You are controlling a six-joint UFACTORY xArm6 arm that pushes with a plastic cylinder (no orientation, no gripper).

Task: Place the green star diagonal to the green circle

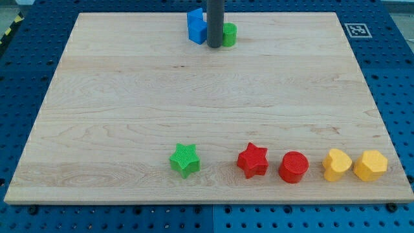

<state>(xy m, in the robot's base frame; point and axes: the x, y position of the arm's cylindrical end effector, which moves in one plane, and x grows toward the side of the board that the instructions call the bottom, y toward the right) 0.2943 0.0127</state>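
My tip (214,46) stood at the bench's (129,97) top edge, between a blue block (196,26) and the green circle (229,34); no jaws were visible. The green star (185,160) lay near the bottom edge, left of a red star (252,160).

No readable text, number or brand is shown anywhere. One sign alone is seen: a small square black-and-white marker (355,30), of the fiducial kind, set at the bench's (129,97) corner at the view's top right. Its pattern is too small to be decoded. No lettering is carried by the blocks, and none is borne by the rod
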